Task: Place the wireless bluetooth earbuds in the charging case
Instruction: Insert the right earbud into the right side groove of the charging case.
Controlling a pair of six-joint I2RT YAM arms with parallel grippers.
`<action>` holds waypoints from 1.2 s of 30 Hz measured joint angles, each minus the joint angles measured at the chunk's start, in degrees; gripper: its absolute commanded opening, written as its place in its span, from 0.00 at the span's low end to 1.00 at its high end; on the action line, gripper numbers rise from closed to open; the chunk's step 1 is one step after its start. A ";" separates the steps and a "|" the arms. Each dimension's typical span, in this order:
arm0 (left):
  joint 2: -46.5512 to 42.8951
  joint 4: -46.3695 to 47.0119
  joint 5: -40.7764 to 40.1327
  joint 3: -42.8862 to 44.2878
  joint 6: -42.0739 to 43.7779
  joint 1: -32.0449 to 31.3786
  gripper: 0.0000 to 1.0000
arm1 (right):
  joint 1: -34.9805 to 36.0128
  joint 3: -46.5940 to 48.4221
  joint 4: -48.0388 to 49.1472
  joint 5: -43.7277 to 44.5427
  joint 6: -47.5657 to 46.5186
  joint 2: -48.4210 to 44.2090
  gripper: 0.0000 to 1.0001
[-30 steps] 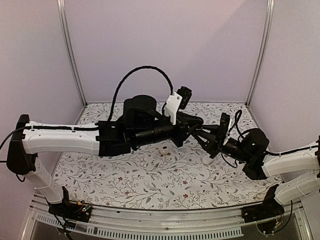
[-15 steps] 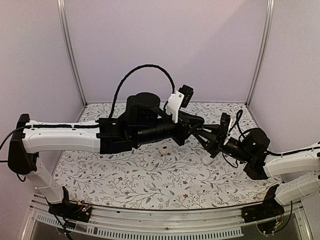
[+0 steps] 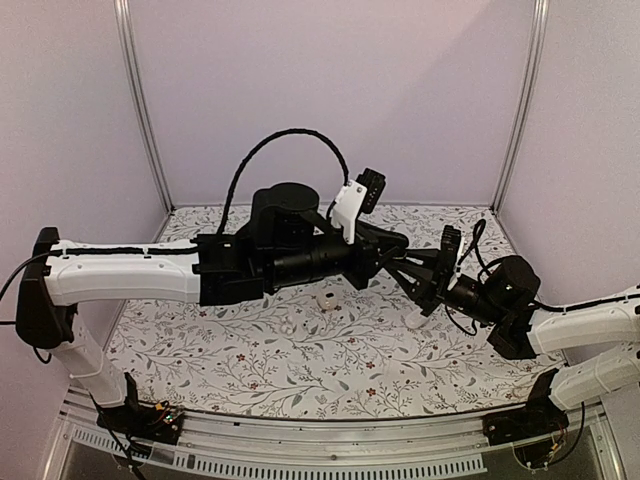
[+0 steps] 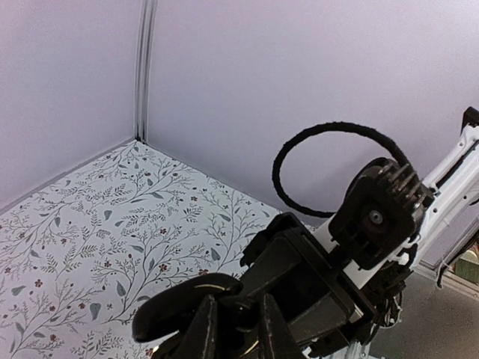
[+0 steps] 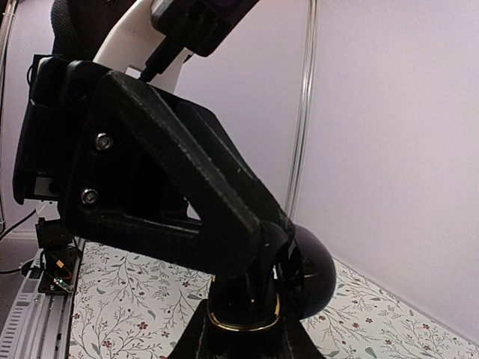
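Tabletop: flower-patterned, with pale walls on three sides.
Left arm: I reach it across from the left, well above the tabletop, its wrist near the middle of the scene.
Right arm: I bring it in from the right, lower than the left, pointing up and inward so that the two wrists meet nose to nose in the air.
Left fingers: drawn close together with something dark between them. I cannot tell whether they grip it. Seen from my right wrist, their tip presses down at the top of the case.
Right fingers: closed on the black charging case, one on each side of it, only their tips in view at the bottom edge.
Black charging case: held up in the air where my two wrists meet. It is rounded and glossy, with a gold-coloured ring just below the left fingertip.
Small white pieces: three lie apart on the tabletop beneath my wrists, too small to tell whether they are earbuds or cases.
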 measured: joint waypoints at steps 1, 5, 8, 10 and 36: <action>-0.02 0.00 0.00 0.00 -0.02 0.00 0.13 | 0.00 0.02 0.00 0.00 0.07 0.00 0.00; -0.33 0.50 0.07 -0.50 -0.20 0.02 0.13 | 0.00 0.02 0.15 -0.07 0.57 0.00 0.00; -0.61 0.92 0.26 -0.96 -0.24 0.02 0.13 | 0.00 0.00 0.22 -0.44 1.22 0.00 0.00; -0.61 1.11 0.35 -0.98 -0.20 0.02 0.13 | 0.00 0.00 0.48 -0.50 2.01 0.00 0.00; -1.20 -0.02 -1.57 -0.92 -0.98 0.46 0.26 | -0.13 0.00 1.18 -1.62 5.42 0.02 0.00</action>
